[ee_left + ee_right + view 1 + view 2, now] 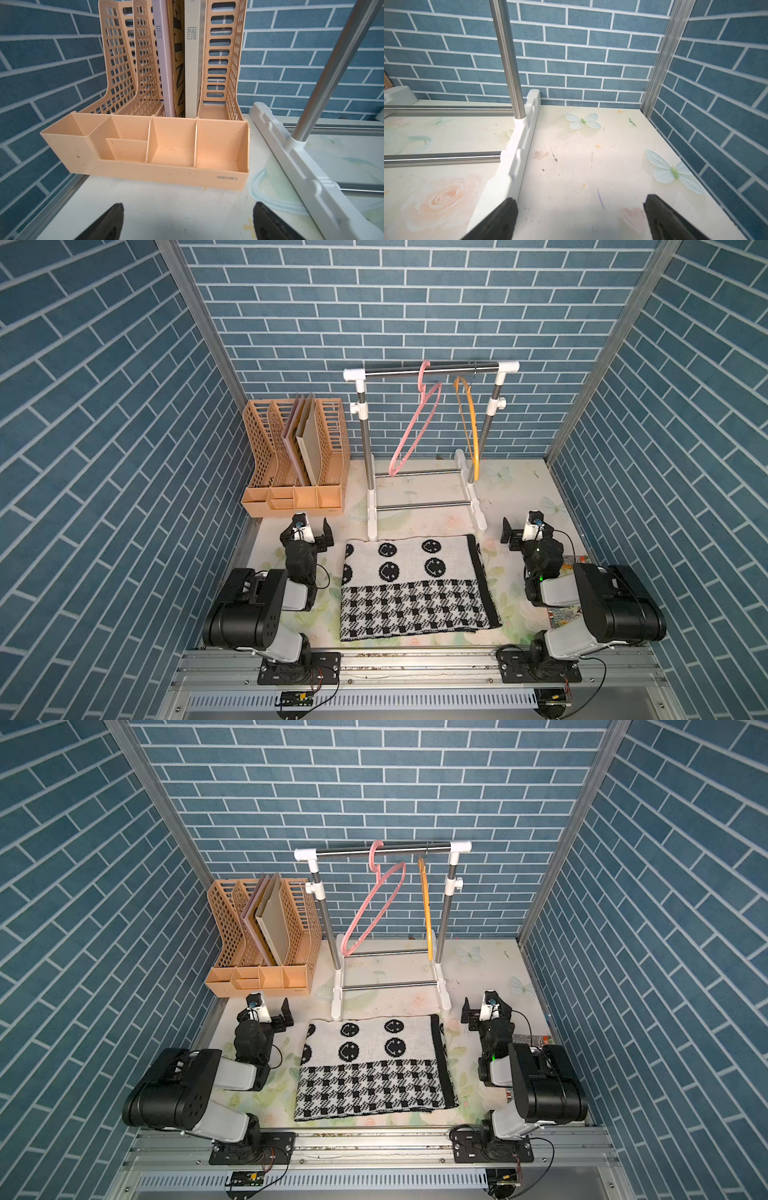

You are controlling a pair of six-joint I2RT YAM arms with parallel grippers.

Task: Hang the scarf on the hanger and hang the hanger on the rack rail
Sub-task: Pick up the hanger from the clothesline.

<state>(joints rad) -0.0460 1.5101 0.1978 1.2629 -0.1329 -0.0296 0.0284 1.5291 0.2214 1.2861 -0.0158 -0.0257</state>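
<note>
Across both top views, shows a folded black-and-white knitted scarf [415,585] [374,1065] lying flat on the pale floral tabletop [519,489], between the two arms and just in front of the white-and-steel clothes rack [432,369]. Touches neither claw. Puts a pink plastic hanger [415,423] and a yellow plastic hanger [471,427] on the rack's top rail, both bare. Places a peach plastic desk organizer [295,456], with upright books [305,443] in it, to the rack's left by the wall. Finds the left gripper [314,529] near the scarf's far left corner and the right gripper [524,526] near its far right corner, each apart from the cloth.

Through the left wrist camera, faces the organizer [166,172] and its books [191,62], with the rack's white foot [301,172] beside it. Shows the left gripper [189,218] spread wide over bare tabletop, holding nothing.

Through the right wrist camera, faces the rack's other white foot [519,149] and steel pole [506,52] against the blue brick wall. Shows the right gripper [579,207] likewise spread wide, nothing between its black fingers [506,207].
</note>
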